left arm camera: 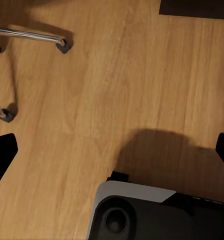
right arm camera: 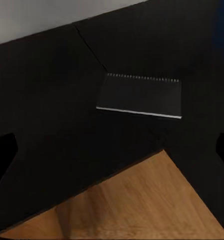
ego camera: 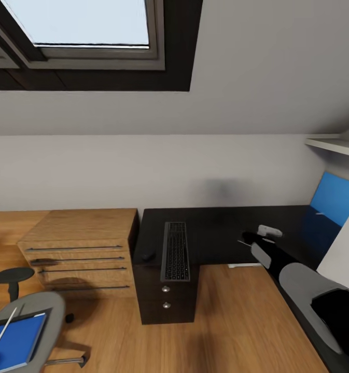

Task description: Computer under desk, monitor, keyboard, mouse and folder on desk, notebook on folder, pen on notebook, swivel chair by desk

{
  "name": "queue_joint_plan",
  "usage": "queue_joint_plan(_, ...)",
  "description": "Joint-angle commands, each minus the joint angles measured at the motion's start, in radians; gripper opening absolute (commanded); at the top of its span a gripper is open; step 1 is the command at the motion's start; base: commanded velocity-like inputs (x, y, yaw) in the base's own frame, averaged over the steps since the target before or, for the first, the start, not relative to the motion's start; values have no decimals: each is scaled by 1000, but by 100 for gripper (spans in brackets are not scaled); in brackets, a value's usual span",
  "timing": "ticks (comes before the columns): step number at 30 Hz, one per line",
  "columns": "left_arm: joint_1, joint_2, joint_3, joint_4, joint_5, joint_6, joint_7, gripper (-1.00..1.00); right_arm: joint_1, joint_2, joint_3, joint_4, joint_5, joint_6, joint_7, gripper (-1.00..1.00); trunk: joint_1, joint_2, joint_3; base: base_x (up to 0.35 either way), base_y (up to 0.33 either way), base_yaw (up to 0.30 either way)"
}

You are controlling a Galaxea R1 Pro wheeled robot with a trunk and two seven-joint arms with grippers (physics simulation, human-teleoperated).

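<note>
At the right wrist frame's centre lies the notebook (right arm camera: pixel 139 95) on the desk (right arm camera: pixel 57 115). My right claw (right arm camera: pixel 112 150), fingers apart, should descend squarely over it.

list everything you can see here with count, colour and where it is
desk: 1, glossy black, against the wall
keyboard: 1, dark, on the desk's left end
mouse: 1, dark, left of the keyboard
notebook: 1, black spiral-bound, on the desk
folder: 1, blue, on the swivel chair seat
pen: 1, pale, on the folder
wooden cabinet: 1, light wood, left of the desk
right gripper: over the desk, fingers apart
left gripper: over the floor, fingers apart
</note>
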Motion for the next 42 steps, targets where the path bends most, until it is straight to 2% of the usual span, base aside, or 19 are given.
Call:
queue_joint_plan(1,0,1,-2,-2,10,-2,2,100,-1,1,7,-9,13,46,-7,100,1,-2,-2,305,0,0)
queue_joint_plan(5,0,4,0,-2,11,4,5,100,-2,3,4,-24,36,106,-6,100,1,-2,-2,314,0,0)
queue_joint_plan(10,0,4,-1,9,12,10,2,100,-2,2,0,-30,38,116,-2,100,1,-2,-2,319,0,0)
queue_joint_plan(15,0,5,-3,61,10,2,1,100,-2,1,-1,-30,35,62,-4,100,1,-2,-2,320,0,0)
queue_joint_plan(23,0,10,-3,71,9,-4,-2,100,-1,2,2,-30,36,18,-4,100,1,-2,-2,265,0,0)
queue_joint_plan(27,0,11,-3,73,9,-25,-3,100,-1,4,4,-29,38,15,-5,100,1,-2,-2,70,0,0)
queue_joint_plan(28,0,11,-3,75,9,-59,-3,100,-1,4,3,-30,37,14,-3,100,1,-2,-2,25,0,0)
queue_joint_plan(34,0,13,-3,106,11,-133,-3,100,-1,3,0,-76,34,18,-4,100,1,-2,-2,10,0,0)
queue_joint_plan(42,0,14,-3,113,12,-139,-2,100,1,2,-1,-82,24,19,-5,100,1,-2,-2,0,-13,0)
